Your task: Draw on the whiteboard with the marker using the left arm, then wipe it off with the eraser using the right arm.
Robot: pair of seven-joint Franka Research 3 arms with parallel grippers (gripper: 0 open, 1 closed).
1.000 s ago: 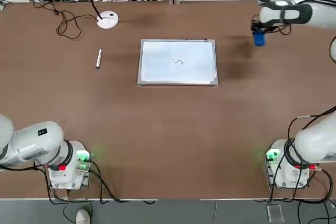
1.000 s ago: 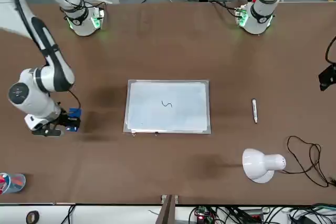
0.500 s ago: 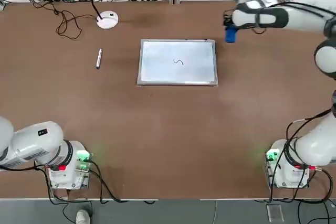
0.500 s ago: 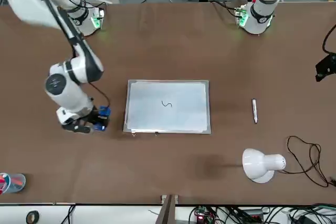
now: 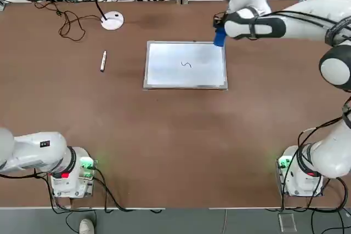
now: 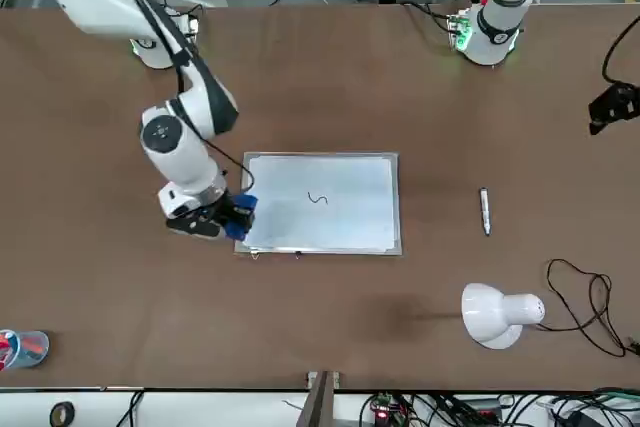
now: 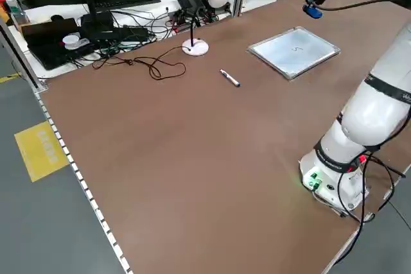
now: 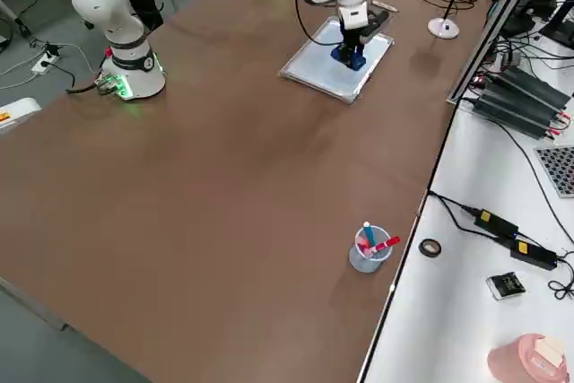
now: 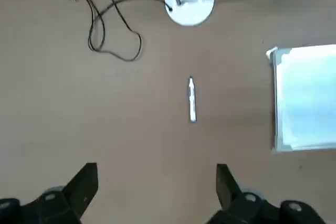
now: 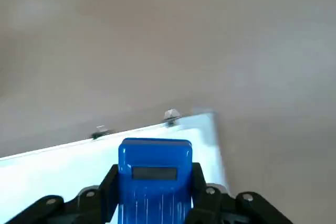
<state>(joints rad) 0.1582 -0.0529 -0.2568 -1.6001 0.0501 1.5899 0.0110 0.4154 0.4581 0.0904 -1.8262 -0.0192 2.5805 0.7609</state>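
Whiteboard [image 5: 186,65] surroundings: right gripper [image 5: 219,32] with eraser [image 5: 220,37] over far right corner; marker [image 5: 103,61] well apart leftward; lamp base [image 5: 112,21] beyond it; bare table [image 5: 175,135] nearward.

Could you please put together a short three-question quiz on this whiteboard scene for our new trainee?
1. True or false: the marker lies on the whiteboard.
2. Which claw holds the eraser? A) left claw B) right claw C) neither
3. Fill in: the squiggle on the board is ____ (wiped / unwiped).

Key:
1. False; the marker lies on the table, apart from the board, on the side towards the lamp base.
2. B; the right claw is shut on the eraser at a far corner of the board, while the left claw is open.
3. Unwiped.
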